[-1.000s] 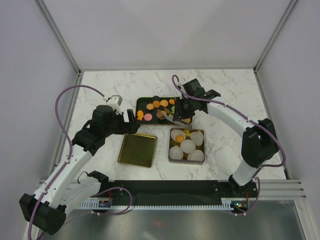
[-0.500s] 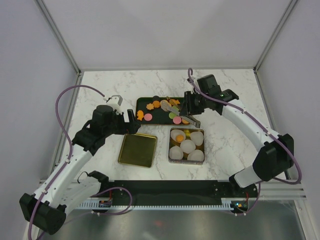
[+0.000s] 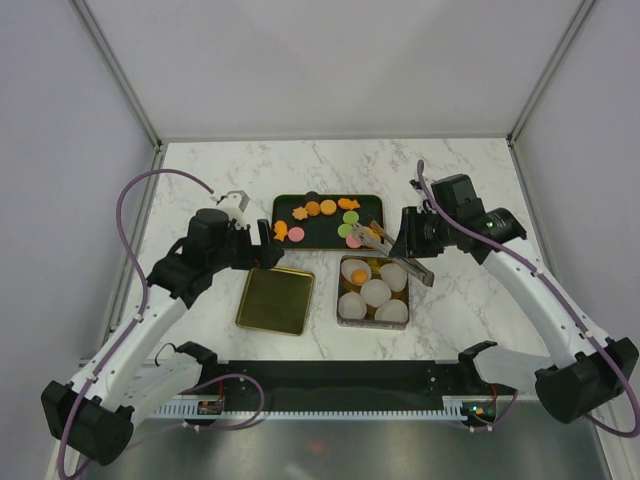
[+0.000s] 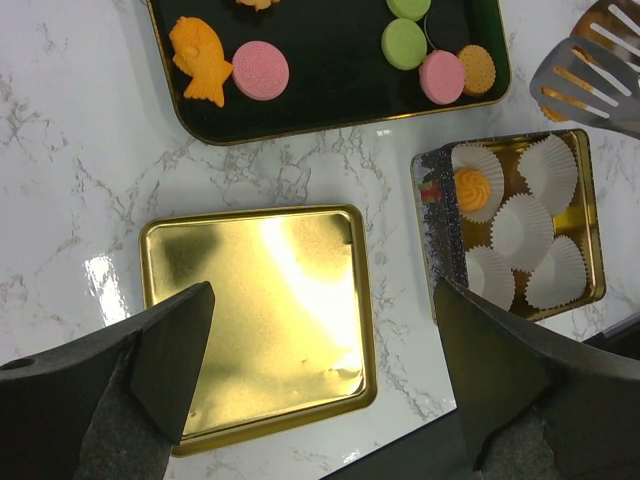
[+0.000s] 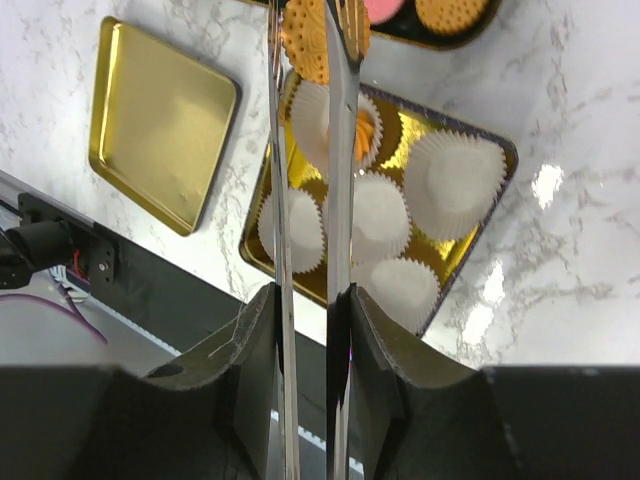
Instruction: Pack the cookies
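Note:
Several cookies [image 3: 313, 208], orange, pink and green, lie on the dark tray [image 3: 325, 236] at the back. My right gripper [image 3: 410, 243] is shut on metal tongs [image 5: 340, 200]. The tong tips pinch a round orange cookie [image 5: 310, 40] above the far edge of the gold tin [image 3: 338, 290]. The tin holds white paper cups [image 5: 452, 185]; one cup has an orange cookie [image 4: 474, 190] in it. My left gripper [image 4: 320, 330] hangs open over the gold lid [image 4: 260, 320], with nothing between its fingers.
The flat gold lid [image 3: 275, 299] lies left of the tin on the marble table. On the tray's left end are a fish-shaped cookie [image 4: 200, 58] and a pink one [image 4: 260, 70]. Grey walls enclose the table on three sides.
My right arm has swung right and nearer, carrying the tongs with the orange cookie from over the tray to above the tin. The left arm has stayed put.

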